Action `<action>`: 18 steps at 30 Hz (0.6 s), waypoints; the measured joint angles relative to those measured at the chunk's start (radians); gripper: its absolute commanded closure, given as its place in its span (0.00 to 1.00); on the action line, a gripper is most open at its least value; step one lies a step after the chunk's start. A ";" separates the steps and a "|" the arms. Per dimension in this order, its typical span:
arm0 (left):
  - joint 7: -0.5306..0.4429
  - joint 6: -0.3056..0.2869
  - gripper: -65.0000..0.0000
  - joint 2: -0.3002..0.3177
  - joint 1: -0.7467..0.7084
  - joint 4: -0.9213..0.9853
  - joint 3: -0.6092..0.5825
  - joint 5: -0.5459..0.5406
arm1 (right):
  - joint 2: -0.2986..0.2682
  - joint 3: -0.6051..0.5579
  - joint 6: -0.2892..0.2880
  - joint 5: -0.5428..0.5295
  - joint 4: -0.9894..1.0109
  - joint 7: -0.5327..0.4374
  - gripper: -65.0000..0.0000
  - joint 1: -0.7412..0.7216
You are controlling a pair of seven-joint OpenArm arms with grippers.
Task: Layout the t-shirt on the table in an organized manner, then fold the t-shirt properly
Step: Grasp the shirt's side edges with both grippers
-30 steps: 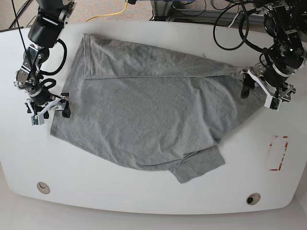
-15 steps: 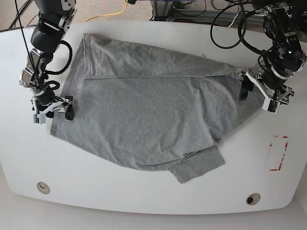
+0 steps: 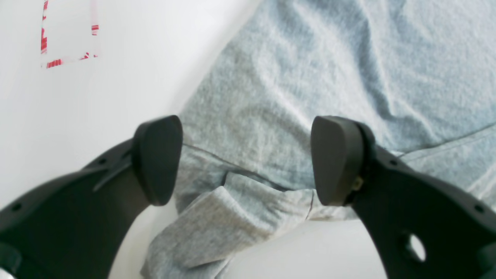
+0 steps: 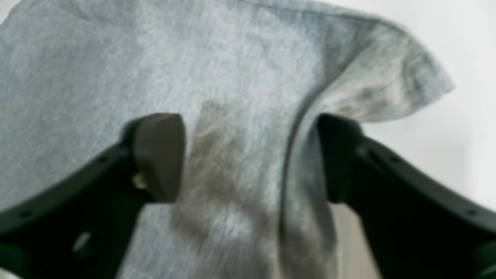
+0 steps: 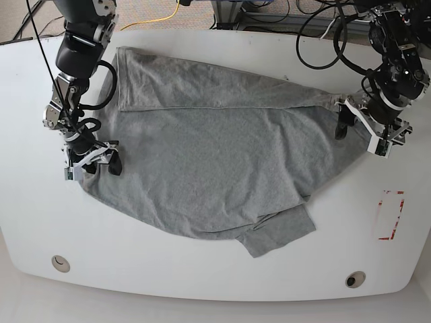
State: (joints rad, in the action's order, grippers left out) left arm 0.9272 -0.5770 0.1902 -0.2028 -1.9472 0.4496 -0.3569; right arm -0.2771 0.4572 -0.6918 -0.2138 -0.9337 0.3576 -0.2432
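Still laying out: t-shirt [image 5: 209, 161] spread but skewed on the worktop [image 5: 202, 282].

Nearest, a sleeve lying crumpled at the front edge. Farther back, right tool [image 5: 94, 160] part spread over the shirt's corner, cloth bunched between; pinching or not, cannot tell. Left tool [image 5: 363, 128] spread wide astride the opposite corner, gripping nothing. Next: pinch both corners, pull taut and square.

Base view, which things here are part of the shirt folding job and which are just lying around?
Part of the job:
- t-shirt, spread out grey
- table under it
- left claw, at the shirt's edge
- right claw, at the opposite edge

Just lying about:
- red dashed marking
- two grommet holes
- cables behind the table
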 measured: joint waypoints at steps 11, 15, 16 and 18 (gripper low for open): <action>-0.002 -0.003 0.25 -0.056 -0.004 0.035 0.074 0.166 | 0.000 0.000 -0.001 0.000 0.005 0.021 0.99 0.003; 0.001 0.000 0.25 -0.068 0.018 0.108 0.132 0.187 | -0.005 -0.002 -0.001 0.000 0.005 0.021 1.00 0.006; 0.003 0.000 0.25 -0.067 0.031 0.134 0.145 0.188 | -0.009 -0.002 -0.001 0.000 0.005 0.023 1.00 0.006; 0.002 0.013 0.25 -0.067 0.057 0.177 0.167 0.188 | -0.013 -0.002 -0.007 0.000 0.004 0.027 1.00 0.009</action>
State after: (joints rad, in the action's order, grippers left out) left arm 0.9291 -0.5644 0.1234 -0.1459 -1.7699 0.6167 -0.1684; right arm -0.2897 0.4553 -0.6991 -0.2142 -0.9295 0.3851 -0.2344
